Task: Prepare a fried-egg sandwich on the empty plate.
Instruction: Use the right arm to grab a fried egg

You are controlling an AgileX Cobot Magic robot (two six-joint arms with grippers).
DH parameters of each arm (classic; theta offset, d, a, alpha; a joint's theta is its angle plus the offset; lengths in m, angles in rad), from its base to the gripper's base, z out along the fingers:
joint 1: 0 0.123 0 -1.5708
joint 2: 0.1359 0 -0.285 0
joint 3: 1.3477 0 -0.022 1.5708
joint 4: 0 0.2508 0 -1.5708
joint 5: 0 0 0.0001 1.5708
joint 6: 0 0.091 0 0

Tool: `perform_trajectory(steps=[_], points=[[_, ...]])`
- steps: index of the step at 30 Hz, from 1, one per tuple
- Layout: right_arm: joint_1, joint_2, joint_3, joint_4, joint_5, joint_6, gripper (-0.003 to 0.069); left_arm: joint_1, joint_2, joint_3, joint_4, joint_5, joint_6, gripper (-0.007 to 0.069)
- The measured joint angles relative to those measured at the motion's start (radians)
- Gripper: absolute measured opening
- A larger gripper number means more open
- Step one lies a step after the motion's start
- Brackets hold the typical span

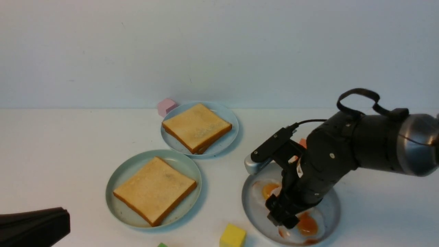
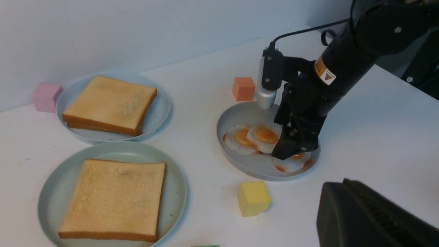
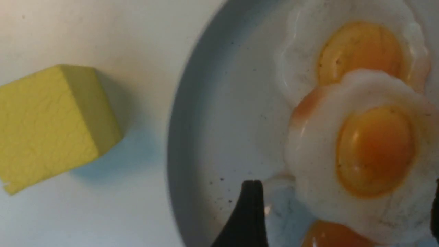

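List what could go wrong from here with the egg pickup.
The three fried eggs overlap on the grey-blue plate, so the open right end effector, down among them, may lift two or drag one over the rim. A glossy egg could slip out on the way to the toast on the mint-green plate. A low carry might knock the yellow cube.

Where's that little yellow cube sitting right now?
In the front view, the yellow toy cube sits near the robot, just left of the round grey-blue plate holding glossy fried eggs.
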Motion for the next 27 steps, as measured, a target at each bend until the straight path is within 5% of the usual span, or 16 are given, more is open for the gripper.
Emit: perform_trajectory(steps=[10, 18, 24, 27], points=[[0.002, 0.071, -0.012, -0.052, -0.034, 0.000, 0.0637, 0.000, 0.000, 0.000, 0.000, 0.002, 0.000, -0.0013], [0.002, 0.076, -0.013, -0.079, -0.057, 0.003, 0.0473, 0.000, 0.000, 0.000, -0.002, 0.015, 0.000, -0.0013], [0.002, 0.060, -0.013, -0.082, -0.042, 0.003, 0.0442, 0.000, 0.000, 0.000, -0.002, 0.046, 0.000, -0.0013], [0.002, 0.024, -0.012, -0.081, -0.019, 0.002, 0.0260, 0.000, 0.000, 0.000, -0.002, 0.054, 0.000, -0.0013]])
